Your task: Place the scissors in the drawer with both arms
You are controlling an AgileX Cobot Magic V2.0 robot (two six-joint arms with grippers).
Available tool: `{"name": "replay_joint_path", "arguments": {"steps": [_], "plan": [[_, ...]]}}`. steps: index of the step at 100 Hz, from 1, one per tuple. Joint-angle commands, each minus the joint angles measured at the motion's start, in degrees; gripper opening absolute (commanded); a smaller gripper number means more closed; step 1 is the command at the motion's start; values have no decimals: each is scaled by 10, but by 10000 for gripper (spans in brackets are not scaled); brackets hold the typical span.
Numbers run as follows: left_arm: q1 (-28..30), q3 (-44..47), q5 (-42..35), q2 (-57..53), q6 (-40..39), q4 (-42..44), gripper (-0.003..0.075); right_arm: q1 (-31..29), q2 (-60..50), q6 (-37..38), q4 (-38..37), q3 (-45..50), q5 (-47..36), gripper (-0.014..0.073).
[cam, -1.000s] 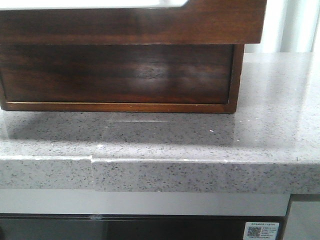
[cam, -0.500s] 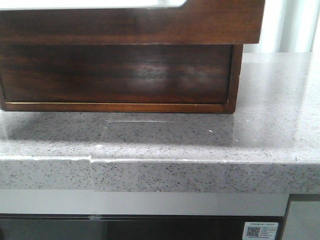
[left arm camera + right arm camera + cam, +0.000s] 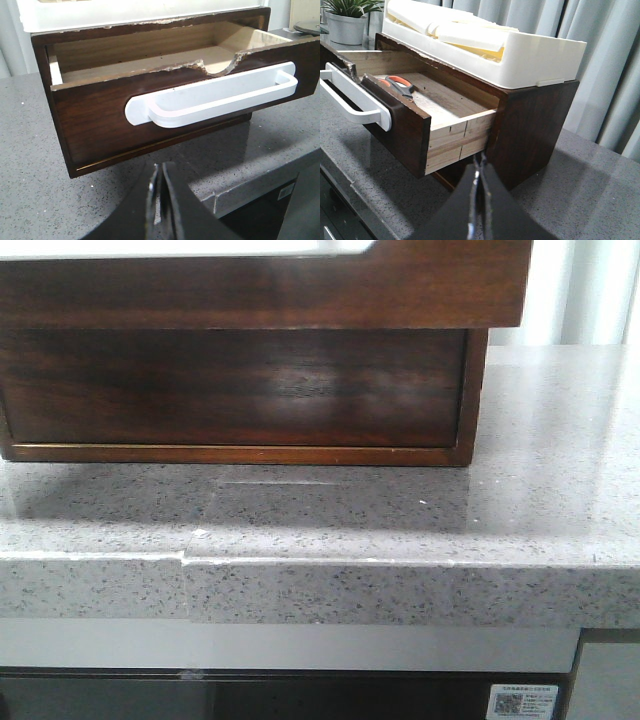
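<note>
Front view: drawer point(image 3: 260, 285) pulled out over the grey speckled countertop point(image 3: 400, 520), its dark front overhanging the wooden chest point(image 3: 230, 390) body below; bare counter runs from the chest base to the counter's front edge and out on the right side. Left wrist view: left gripper point(image 3: 159, 192) with fingers pressed together, holding nothing, hovering over the counter just in front of the drawer front, apart from it. White bar handle point(image 3: 215, 97) spans the drawer front, a chipped pale notch in the top edge above it; the drawer's interior that shows here is bare wood. Right wrist view: right gripper point(image 3: 477, 185) also closed on nothing, near the drawer's pale side wall and the chest corner, not clearly touching either. Scissors point(image 3: 397, 85) lie flat on the drawer floor, close behind the drawer front, near the handle end. Long axis runs roughly along the drawer front; orange-lined loops are at one end, blades hard to make out. White tray point(image 3: 485, 45) sits on top of the chest; potted plant point(image 3: 347, 20) behind.
</note>
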Motion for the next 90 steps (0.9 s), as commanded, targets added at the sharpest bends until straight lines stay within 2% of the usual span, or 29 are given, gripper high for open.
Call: {"name": "replay_joint_path", "arguments": {"steps": [1, 21, 28, 38, 45, 56, 61, 68, 77, 80, 90], "plan": [[0, -15, -37, 9, 2, -22, -19, 1, 8, 1, -23, -12, -33, -41], [0, -10, -43, 9, 2, -18, -19, 1, 8, 1, -23, -12, -33, -41], [1, 9, -87, 9, 3, 20, -19, 1, 8, 1, -23, -12, -33, -41], [1, 65, -190, 9, -14, 88, -19, 1, 8, 1, -23, -12, -33, -41], [1, 116, -267, 9, -70, 161, -19, 1, 8, 1, -23, -12, -33, -41], [1, 202, -396, 9, -215, 281, -19, 1, 8, 1, -23, -12, -33, -41], [1, 237, -454, 9, -271, 319, -19, 1, 8, 1, -23, -12, -33, -41], [1, 276, -497, 9, -326, 340, -19, 1, 8, 1, -23, -12, -33, -41], [1, 309, -504, 2, -364, 345, -19, 1, 8, 1, -23, -12, -33, -41], [1, 307, -466, -2, -365, 345, -19, 1, 8, 1, -23, -12, -33, -41], [1, 307, -409, -19, -365, 344, -19, 1, 8, 1, -23, -12, -33, -41]]}}
